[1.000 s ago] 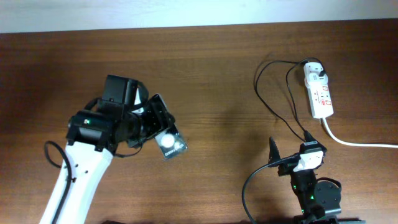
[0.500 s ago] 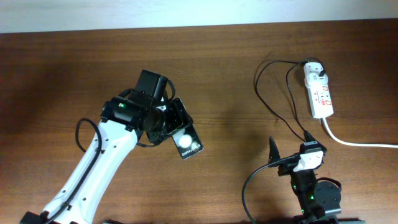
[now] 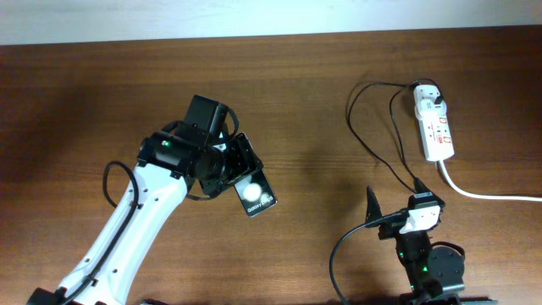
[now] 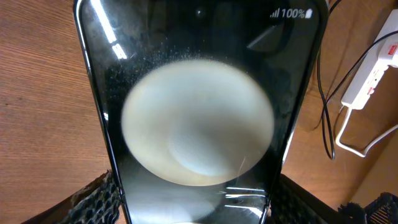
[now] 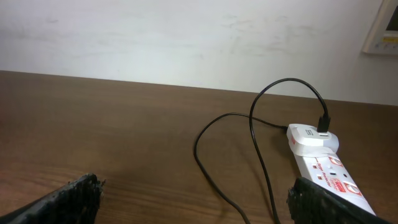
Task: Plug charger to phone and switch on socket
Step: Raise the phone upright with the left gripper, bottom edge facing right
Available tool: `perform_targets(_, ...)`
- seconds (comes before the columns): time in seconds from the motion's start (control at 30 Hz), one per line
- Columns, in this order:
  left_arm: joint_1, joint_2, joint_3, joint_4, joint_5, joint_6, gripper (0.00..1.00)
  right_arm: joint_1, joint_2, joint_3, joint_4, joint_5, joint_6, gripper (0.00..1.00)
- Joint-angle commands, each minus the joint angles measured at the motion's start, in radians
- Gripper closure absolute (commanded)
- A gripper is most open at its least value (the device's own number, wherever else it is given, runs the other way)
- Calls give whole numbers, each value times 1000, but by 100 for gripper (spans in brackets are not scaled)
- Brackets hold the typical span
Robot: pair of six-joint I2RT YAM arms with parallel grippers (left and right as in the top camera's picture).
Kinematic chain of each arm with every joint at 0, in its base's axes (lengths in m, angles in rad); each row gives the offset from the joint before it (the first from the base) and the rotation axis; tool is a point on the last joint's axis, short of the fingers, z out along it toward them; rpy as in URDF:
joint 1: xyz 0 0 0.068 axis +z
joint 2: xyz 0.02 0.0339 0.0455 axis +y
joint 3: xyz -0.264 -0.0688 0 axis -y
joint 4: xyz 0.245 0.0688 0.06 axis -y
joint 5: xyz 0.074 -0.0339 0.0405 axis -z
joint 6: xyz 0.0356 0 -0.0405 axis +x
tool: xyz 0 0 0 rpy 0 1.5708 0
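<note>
In left tool — phone, free end lower-right.

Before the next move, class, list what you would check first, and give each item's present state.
1. The phone is gripped in the left gripper: ok.
2. The right gripper is open and empty: ok.
3. The charger has its adapter seated in the socket: ok.
4. The charger's connector tip is located: cannot tell, as the cable's end is lost near the right gripper.
5. The charger is plugged into the phone: not ok.
6. The socket is switched on: cannot tell.
</note>
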State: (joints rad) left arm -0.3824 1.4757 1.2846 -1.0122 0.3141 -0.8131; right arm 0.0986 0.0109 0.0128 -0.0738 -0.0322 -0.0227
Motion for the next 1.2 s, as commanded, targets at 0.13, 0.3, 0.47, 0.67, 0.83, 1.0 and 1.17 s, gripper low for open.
perform_targets(0.13,-4,2,2,10,-7,-124,35,-8,-8,-7,-1,-9,4,1)
perform_targets(0.3,-4,13,2,69,-124,-144,33,-8,-8,-7,-1,-9,4,1)
perform_targets(0.47,0,145,3,158,-21,-143,33,-8,-8,-7,-1,-9,4,1)
perform_targets(0.67,62,260,3,193,317,-136,33,-8,-8,-7,-1,-9,4,1)
perform_targets(0.83,110,264,3,189,694,-130,32,-8,-8,-7,-1,-9,4,1)
perform_targets(1.0,111,264,3,189,877,-105,29,-8,-8,-7,-1,-9,4,1)
perform_targets(1.17,159,264,3,198,895,-39,29,-8,-8,-7,-1,-9,4,1)
